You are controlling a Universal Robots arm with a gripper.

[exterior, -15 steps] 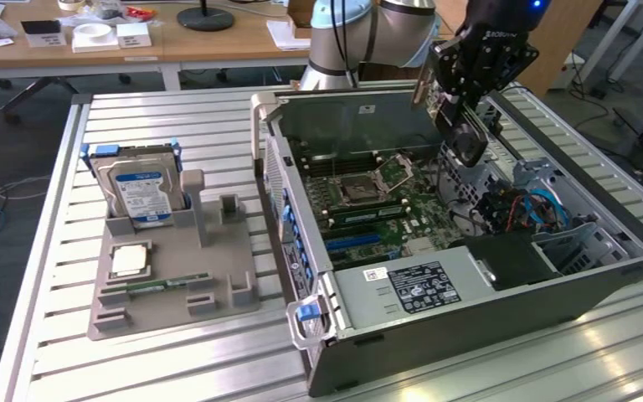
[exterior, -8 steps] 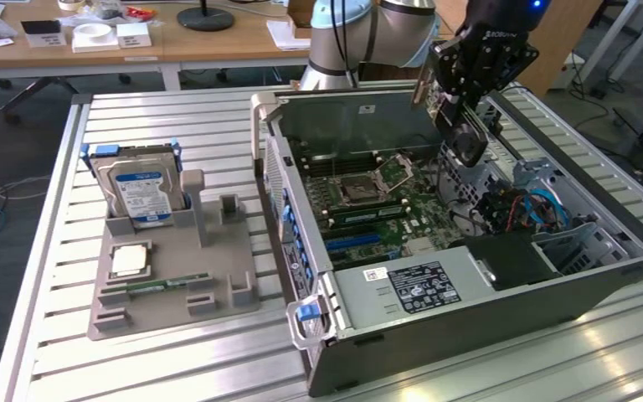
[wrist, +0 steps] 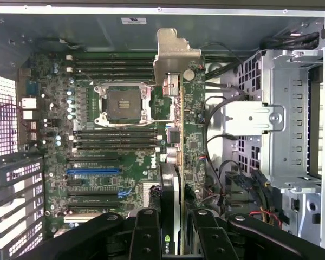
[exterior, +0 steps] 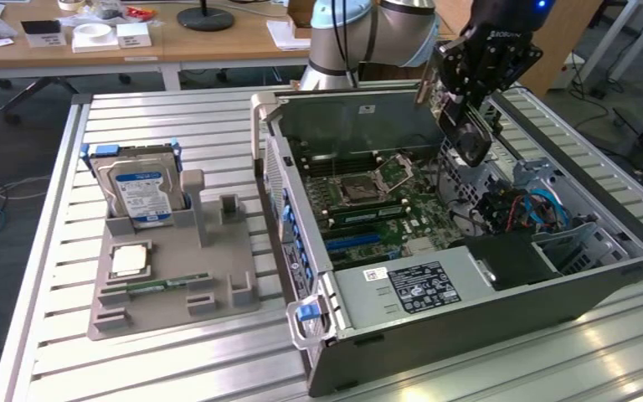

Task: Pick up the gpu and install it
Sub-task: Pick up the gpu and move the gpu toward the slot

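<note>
Gripper (wrist: 174, 233) fingers (wrist: 147, 233) clamped the dark green gpu (wrist: 192, 124) edge-on, its silvery bracket (wrist: 172, 54) leading, above the motherboard (wrist: 97, 146).

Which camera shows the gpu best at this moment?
The wrist view. There the gpu runs lengthwise from the gripper clamped on it out to its silvery bracket, above the motherboard. In the exterior view the gpu is a short dark piece partly covered by the gripper, over the open case.
</note>
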